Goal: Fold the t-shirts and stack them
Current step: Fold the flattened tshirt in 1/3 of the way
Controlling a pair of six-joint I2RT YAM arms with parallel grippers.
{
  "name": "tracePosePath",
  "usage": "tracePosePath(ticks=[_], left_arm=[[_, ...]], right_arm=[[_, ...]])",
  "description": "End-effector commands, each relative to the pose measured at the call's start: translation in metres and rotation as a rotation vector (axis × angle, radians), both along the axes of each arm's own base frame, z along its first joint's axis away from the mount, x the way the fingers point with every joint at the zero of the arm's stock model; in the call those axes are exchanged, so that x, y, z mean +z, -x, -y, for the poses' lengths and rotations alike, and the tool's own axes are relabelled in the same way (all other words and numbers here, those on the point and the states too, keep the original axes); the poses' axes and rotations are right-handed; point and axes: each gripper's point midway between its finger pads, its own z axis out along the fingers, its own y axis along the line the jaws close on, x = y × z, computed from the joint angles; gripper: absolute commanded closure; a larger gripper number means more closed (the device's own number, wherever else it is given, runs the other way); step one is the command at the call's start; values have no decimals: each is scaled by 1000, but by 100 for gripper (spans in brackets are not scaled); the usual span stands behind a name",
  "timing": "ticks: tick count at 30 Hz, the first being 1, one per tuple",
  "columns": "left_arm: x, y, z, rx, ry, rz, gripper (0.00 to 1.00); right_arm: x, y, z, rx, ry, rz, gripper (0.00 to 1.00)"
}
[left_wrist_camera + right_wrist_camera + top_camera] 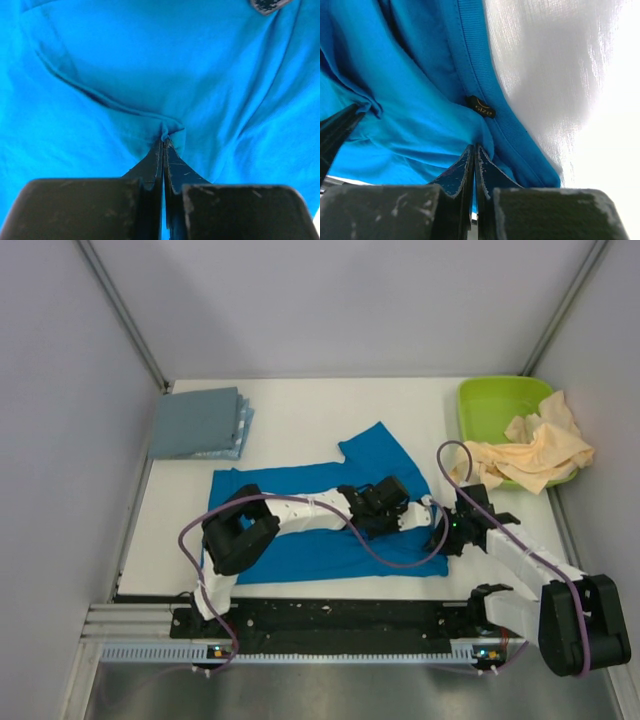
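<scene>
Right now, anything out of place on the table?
The cream-peach shirt lies crumpled, spilling over the rim of the green tub. Nothing else odd: left gripper and right gripper pinch the blue shirt.

Both arms low and angled inward, left gripper (163, 142) and right gripper (474, 149) near each other, jaws tight together.

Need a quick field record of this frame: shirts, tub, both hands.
blue shirt: spread mid-table, partly folded
left hand: shut, pinching a fold of blue shirt
right hand: shut on blue shirt near collar, by size tag
grey-blue shirts: folded stack, far left
cream shirt: crumpled, spilling over tub rim
tub: lime green, far right
</scene>
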Motion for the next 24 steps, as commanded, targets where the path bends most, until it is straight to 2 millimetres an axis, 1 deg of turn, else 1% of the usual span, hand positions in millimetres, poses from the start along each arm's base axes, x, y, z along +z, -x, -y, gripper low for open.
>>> tracePosePath(ticks=[1, 4, 8, 9, 10, 12, 14, 16, 17, 19, 20, 22, 23, 24], left_arm=[[46, -33, -9, 135, 109, 71, 100], [47, -56, -26, 222, 137, 78, 100], [44, -66, -45, 276, 138, 67, 100], [43, -70, -49, 296, 142, 69, 99], [46, -82, -58, 351, 138, 111, 94], [52, -106, -77, 460, 146, 178, 81], [60, -122, -92, 517, 157, 198, 68], [67, -127, -103, 533, 160, 186, 64], [72, -126, -109, 530, 156, 181, 64], [82, -120, -121, 519, 142, 170, 64], [91, -118, -129, 515, 138, 175, 64], [104, -114, -153, 523, 106, 171, 64], [110, -112, -169, 540, 86, 168, 64], [113, -114, -189, 575, 66, 159, 63]], right_arm=[[-11, 6, 10, -11, 42, -15, 100], [-11, 7, 11, -16, 46, -16, 100], [-12, 7, 11, -15, 49, -20, 100], [-11, 6, 11, -18, 48, -17, 100], [-12, 7, 11, -17, 49, -20, 100], [-12, 7, 11, -18, 49, -22, 100], [-12, 7, 11, -15, 49, -18, 100], [-8, 3, 11, -10, 49, -4, 100], [-6, 1, 11, -4, 51, 6, 100], [9, -11, 9, 24, 50, 62, 100], [21, -21, 8, 38, 52, 105, 100], [56, -46, 6, 81, 68, 233, 100], [79, -60, 4, 103, 77, 311, 95], [97, -71, 4, 130, 91, 370, 89]])
